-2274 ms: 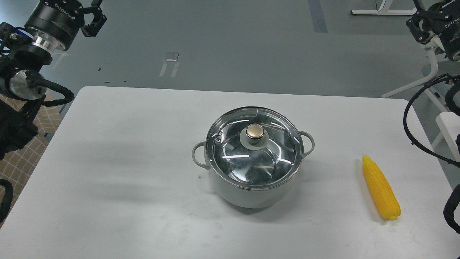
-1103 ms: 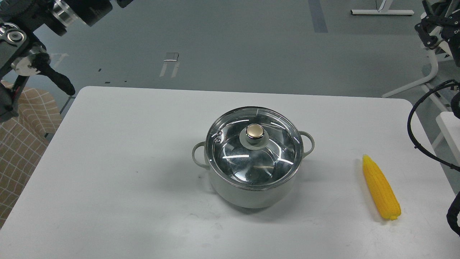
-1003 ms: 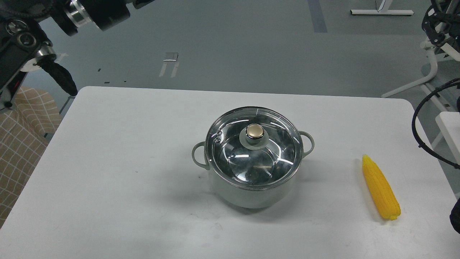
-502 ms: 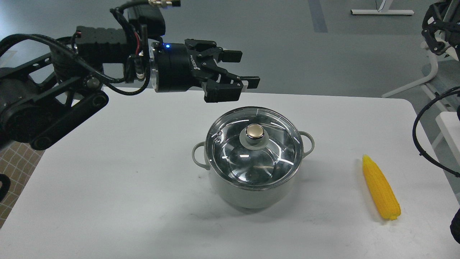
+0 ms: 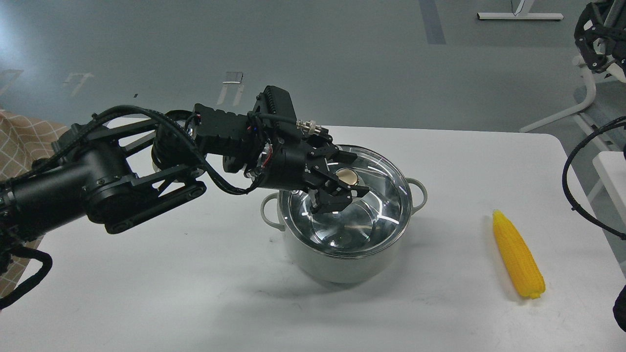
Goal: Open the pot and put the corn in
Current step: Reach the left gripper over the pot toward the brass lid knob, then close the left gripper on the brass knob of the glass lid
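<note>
White table (image 5: pixel 161 274): matte top, rounded corners, faint scuffs. Carries pot and corn.
Left arm (image 5: pixel 88 186): black, comes in from left edge, cables looped along it, reaches across table to the pot.
Pot (image 5: pixel 342 259): pale grey-green body, shiny steel rim and inside, roughly table centre. Two small loop handles, one left, one right.
Lid (image 5: pixel 376 205): round glass, steel edge, seated on the pot, so pot is closed. Steel interior visible through the glass.
Corn (image 5: pixel 517 254): bright yellow cob, rows of kernels, plastic look. Lies flat on table right of pot, well apart from it, pointed end away from the robot, blunt end nearer the front edge. Nothing touching it.
Left gripper (image 5: pixel 348 184): over the lid's centre, fingers apart, one either side of the knob. Contact with knob: cannot tell.
Right gripper (image 5: pixel 594 36): top right corner, off the table, well away from corn. Dark and partly cut by frame edge; fingers apart.
Knob (image 5: pixel 348 176): brass-coloured, round, at lid centre, partly hidden by gripper fingers.
Writing: no readable brand or label on pot, lid or corn; any print on the gripper body is too dark to read.
</note>
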You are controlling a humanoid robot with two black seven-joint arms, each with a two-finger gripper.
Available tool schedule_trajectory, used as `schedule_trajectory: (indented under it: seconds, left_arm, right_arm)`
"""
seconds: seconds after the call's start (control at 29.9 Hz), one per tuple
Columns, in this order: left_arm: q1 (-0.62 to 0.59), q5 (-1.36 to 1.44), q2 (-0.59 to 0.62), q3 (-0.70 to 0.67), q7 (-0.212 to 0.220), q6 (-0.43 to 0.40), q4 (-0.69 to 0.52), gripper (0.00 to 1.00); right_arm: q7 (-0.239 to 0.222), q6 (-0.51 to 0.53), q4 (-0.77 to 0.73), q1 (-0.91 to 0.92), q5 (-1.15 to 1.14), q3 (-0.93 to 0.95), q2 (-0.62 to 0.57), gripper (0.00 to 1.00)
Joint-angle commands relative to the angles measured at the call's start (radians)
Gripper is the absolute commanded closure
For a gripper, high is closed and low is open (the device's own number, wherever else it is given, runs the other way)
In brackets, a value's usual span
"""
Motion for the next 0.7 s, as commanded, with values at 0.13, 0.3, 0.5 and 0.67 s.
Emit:
schedule_trajectory:
  seconds: [0.13,0.3,0.5,0.67]
  left_arm:
    - [0.006,0.004,-0.002,0.006,0.001,0.009,0.029,0.33]
    - [0.022,-0.001,-0.005,0.006,0.004,0.009,0.036,0.36]
    - [0.033,-0.005,-0.013,0.004,0.004,0.009,0.05,0.42]
    - [0.034,-0.005,-0.016,0.004,0.004,0.009,0.05,0.43]
  right_arm:
    - [0.0,0.0,0.004,0.001,-0.001,-0.002,-0.003,0.0]
    - [0.0,0.0,0.007,-0.001,-0.001,-0.002,-0.001,0.0]
    - [0.0,0.0,0.005,-0.001,-0.001,-0.002,-0.001,0.0]
    - [0.0,0.0,0.005,-0.001,-0.001,-0.002,-0.001,0.0]
